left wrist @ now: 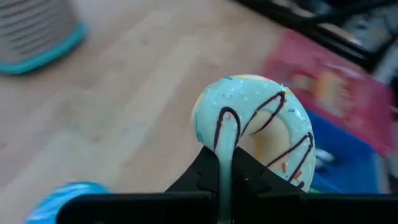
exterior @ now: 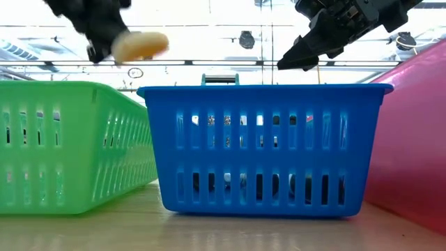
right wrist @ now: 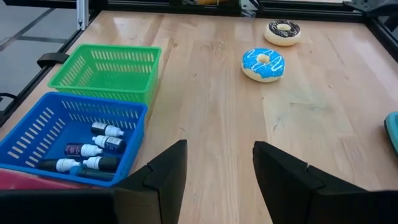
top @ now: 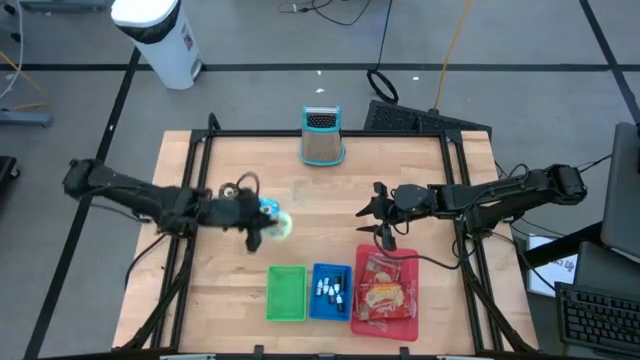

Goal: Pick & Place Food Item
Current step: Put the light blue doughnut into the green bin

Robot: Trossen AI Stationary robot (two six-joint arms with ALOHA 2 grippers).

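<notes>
A mint-frosted donut (left wrist: 261, 124) with dark drizzle and sprinkles hangs above the table, with my left gripper (left wrist: 225, 155) shut on it. In the high view the donut (top: 280, 226) is at the table's middle left, beyond the green basket (top: 286, 293). The low view shows it (exterior: 139, 45) high above that basket's rim. A blue-frosted donut (right wrist: 263, 64) and a chocolate donut (right wrist: 283, 31) lie flat on the wood. My right gripper (top: 372, 222) hovers open at the middle right, holding nothing. My left gripper pinches the donut's ring at its outer edge (left wrist: 220, 140) between its two fingers, which come from the table's left, slanting downward. The donut is held roughly level beyond the fingertips, frosting toward the camera, lifted clear of the table.
A blue basket (top: 331, 291) with small bottles and a red basket (top: 385, 295) with snack packets stand beside the green one along the near edge. A grey holder with a teal base (top: 322, 137) stands at the far middle. Bare wood lies between the arms.
</notes>
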